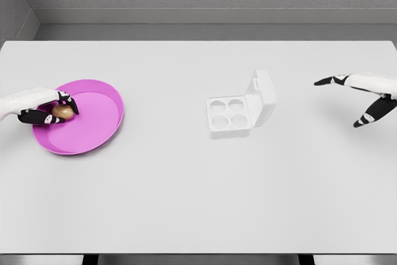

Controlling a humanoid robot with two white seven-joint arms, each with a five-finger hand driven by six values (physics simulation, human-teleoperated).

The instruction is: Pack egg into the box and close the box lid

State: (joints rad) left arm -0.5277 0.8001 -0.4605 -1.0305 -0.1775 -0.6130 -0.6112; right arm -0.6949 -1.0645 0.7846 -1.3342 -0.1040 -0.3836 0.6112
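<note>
A brown egg point(62, 112) lies at the left side of a magenta plate point(99, 116). My left hand point(53, 108) reaches in from the left edge and its fingers point(69, 101) are curled around the egg. A white egg box point(231, 115) with four hollow cups stands right of the table's middle. Its lid point(263, 96) is raised on the right side. My right hand point(360, 100) hovers at the far right with its fingers spread and nothing in it, well apart from the box.
The white table point(198, 190) stretches across the whole view. A grey wall runs behind its far edge.
</note>
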